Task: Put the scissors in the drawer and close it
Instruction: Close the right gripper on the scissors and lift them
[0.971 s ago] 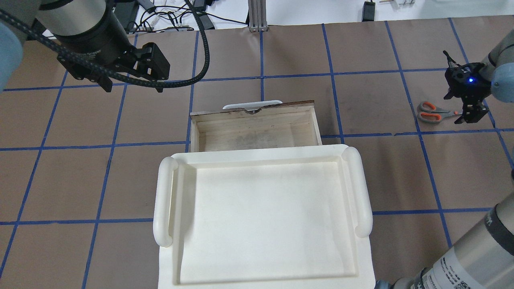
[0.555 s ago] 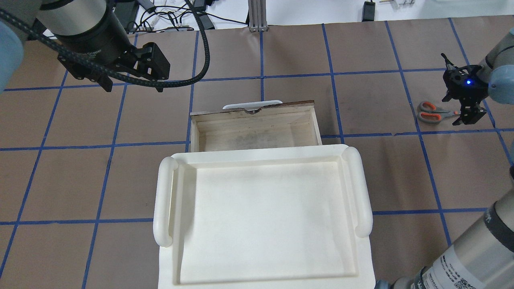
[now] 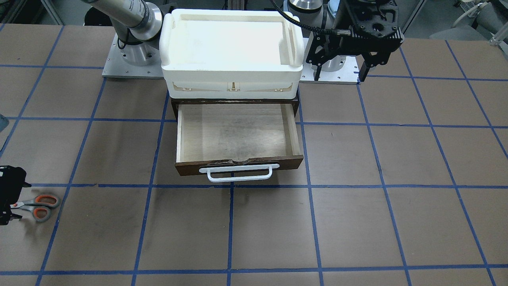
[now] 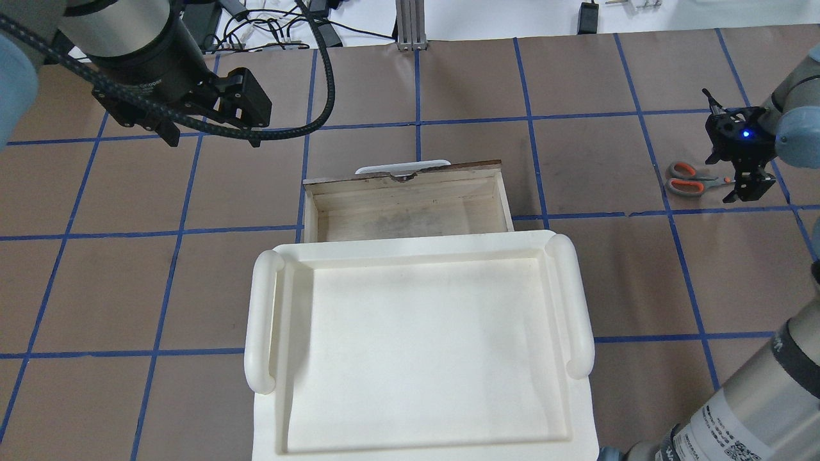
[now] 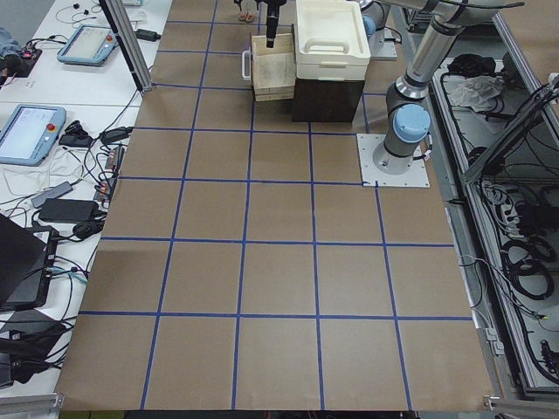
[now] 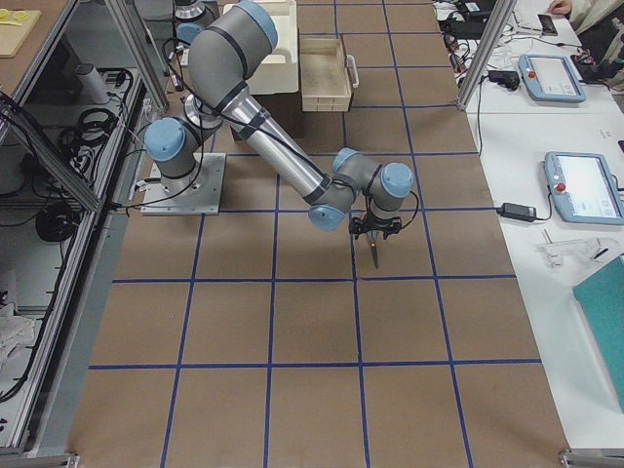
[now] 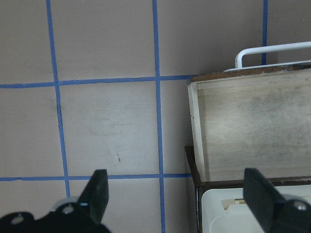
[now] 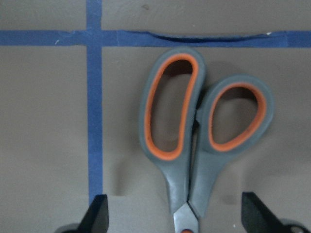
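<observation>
The scissors point(image 4: 693, 179) lie flat on the table at the far right, closed, with grey handles and orange inner loops. They also show in the front view point(image 3: 39, 206) and the right wrist view point(image 8: 194, 131). My right gripper point(image 4: 748, 187) is open, low over the scissors, with a finger on each side of the pivot point(image 8: 177, 218). The drawer point(image 4: 407, 208) is pulled out and empty, with a white bar handle point(image 3: 238, 173). My left gripper point(image 4: 211, 118) is open and empty, held high, left of the drawer.
A white plastic tray point(image 4: 262, 320) sits on top of the dark cabinet point(image 3: 234, 101) that holds the drawer. Blue tape lines grid the brown table. Cables and tablets lie beyond the table's far edge point(image 4: 275, 25).
My right gripper has shifted slightly and settled lower over the scissors' blades. The scissors, the drawer and my left arm have not moved.
</observation>
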Controlling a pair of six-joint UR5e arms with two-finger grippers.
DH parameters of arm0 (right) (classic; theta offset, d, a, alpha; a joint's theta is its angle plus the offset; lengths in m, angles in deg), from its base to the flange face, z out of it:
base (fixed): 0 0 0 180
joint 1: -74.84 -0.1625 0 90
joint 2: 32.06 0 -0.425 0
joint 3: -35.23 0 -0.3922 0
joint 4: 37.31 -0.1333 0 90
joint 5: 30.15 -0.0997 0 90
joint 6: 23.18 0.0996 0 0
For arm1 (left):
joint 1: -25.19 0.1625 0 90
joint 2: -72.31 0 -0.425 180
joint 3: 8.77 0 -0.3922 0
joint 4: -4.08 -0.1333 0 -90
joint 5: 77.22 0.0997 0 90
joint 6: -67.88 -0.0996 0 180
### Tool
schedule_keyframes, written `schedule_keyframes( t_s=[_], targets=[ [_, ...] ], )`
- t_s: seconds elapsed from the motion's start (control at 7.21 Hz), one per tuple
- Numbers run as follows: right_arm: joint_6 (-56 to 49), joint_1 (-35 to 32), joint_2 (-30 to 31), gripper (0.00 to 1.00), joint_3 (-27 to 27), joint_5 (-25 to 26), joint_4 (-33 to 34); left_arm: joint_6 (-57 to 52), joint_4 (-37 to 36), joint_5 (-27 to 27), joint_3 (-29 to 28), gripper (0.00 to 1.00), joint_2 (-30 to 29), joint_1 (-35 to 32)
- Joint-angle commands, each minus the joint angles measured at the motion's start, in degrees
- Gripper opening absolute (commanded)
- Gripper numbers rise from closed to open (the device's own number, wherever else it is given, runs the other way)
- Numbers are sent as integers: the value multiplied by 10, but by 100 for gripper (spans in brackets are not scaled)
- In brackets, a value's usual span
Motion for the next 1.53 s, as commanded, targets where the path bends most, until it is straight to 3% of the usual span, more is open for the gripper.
schedule_keyframes(
  t_s=[0.0, 0.42, 0.55, 0.69, 0.83, 1.39],
  targets=[
    [-1, 0, -1, 88, 0, -1, 0, 0, 0, 0, 0, 100, 0, 0],
    [2, 0, -6, 86, -1, 2, 0, 0, 0, 0, 0, 100, 0, 0],
    [-1, 0, -6, 70, -1, 2, -1, 0, 1, 0, 0, 100, 0, 0],
    [-2, -1, -4, 9, 0, 10, 0, 0, 1, 0, 0, 100, 0, 0],
    [-7, -3, -2, 0, 0, 29, 13, 0, 1, 0, 0, 100, 0, 0],
    [-27, -12, 26, 0, 17, 26, 2, 0, 1, 1, 0, 100, 1, 0]
  ],
)
